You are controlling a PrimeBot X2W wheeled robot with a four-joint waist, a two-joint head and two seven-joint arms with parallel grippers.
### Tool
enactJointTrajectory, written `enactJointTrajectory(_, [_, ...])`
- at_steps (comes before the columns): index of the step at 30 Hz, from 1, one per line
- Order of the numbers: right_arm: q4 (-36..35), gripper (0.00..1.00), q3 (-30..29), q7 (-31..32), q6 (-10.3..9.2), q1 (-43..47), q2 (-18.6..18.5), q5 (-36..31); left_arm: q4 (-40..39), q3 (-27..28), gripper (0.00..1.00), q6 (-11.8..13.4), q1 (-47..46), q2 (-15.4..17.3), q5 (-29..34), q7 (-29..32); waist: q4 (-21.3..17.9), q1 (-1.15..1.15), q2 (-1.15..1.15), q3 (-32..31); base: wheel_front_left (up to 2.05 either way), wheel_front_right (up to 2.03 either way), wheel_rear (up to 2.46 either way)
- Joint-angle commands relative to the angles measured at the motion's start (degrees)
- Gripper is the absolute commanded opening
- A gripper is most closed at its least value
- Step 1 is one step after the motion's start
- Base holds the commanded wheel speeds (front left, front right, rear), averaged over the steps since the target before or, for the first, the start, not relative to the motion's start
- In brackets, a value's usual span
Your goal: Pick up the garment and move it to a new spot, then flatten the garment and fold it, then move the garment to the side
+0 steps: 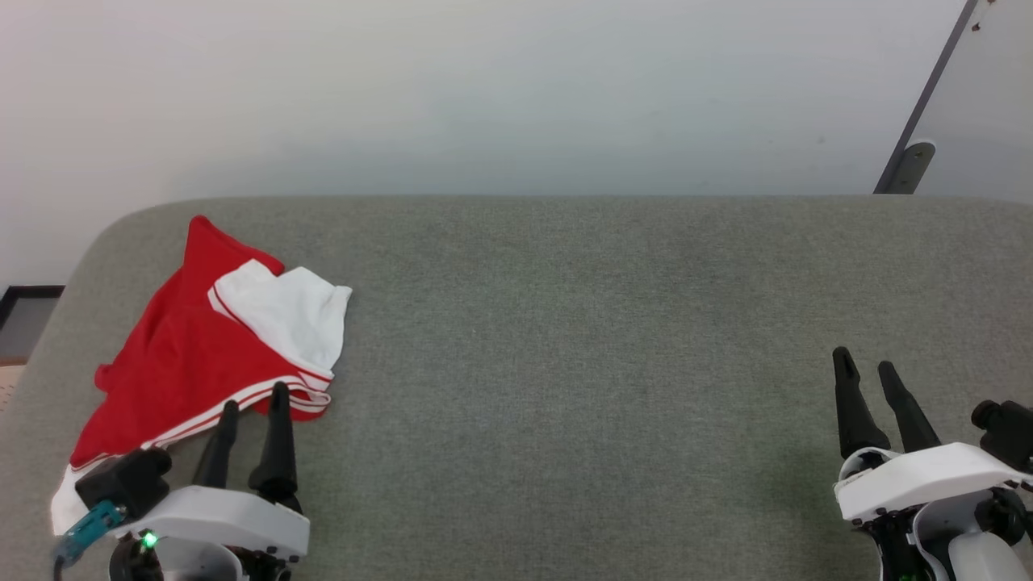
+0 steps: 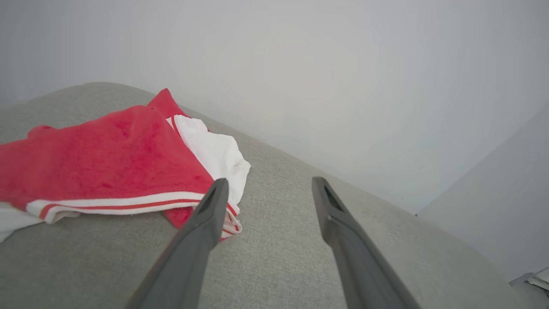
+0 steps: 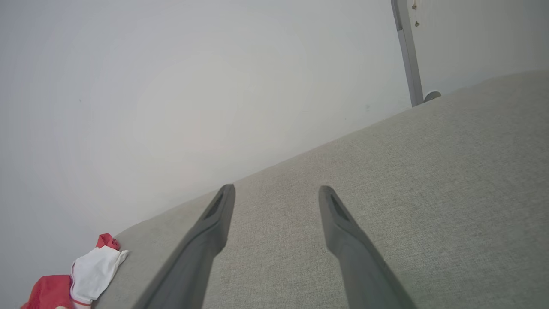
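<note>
Crumpled shirt (image 1: 202, 339) at cushion's (image 1: 565, 323) left end; left gripper (image 1: 256, 395) near its hem, jaws spread, empty; right gripper (image 1: 863, 360) well apart, likewise.

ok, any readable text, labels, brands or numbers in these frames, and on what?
None readable.
The garment shows plain red and white fabric with striped trim, no print or tag in view.
The left gripper, right gripper, grey padded surface and wall: no markings.
The teal part by the left wrist: too small to tell.
</note>
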Motion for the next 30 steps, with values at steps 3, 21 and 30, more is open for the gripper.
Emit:
enactJointTrajectory(3, [-0.8, 1.00, -0.1, -1.0, -0.03, -1.6, -0.3, -3.7, -0.8, -0.5, 1.00, 0.5, -0.8, 0.9, 3.1, -0.9, 0.0, 0.00, 0.00, 0.0, 0.00, 0.00, 0.00])
enactJointTrajectory(21, [0.4, 1.00, -0.3, -3.7, -0.04, -2.8, -0.5, -14.6, -0.2, -2.1, 1.00, 0.1, -0.8, 2.2, 12.7, -3.7, 0.2, 0.00, 0.00, -0.2, 0.00, 0.00, 0.00])
enactJointTrajectory(30, [0.3, 1.00, -1.0, -4.9, -0.04, -2.4, -0.3, -18.8, -0.2, -1.9, 1.00, -1.0, -0.6, 2.0, 16.5, -4.9, 0.2, 0.00, 0.00, -0.4, 0.00, 0.00, 0.00])
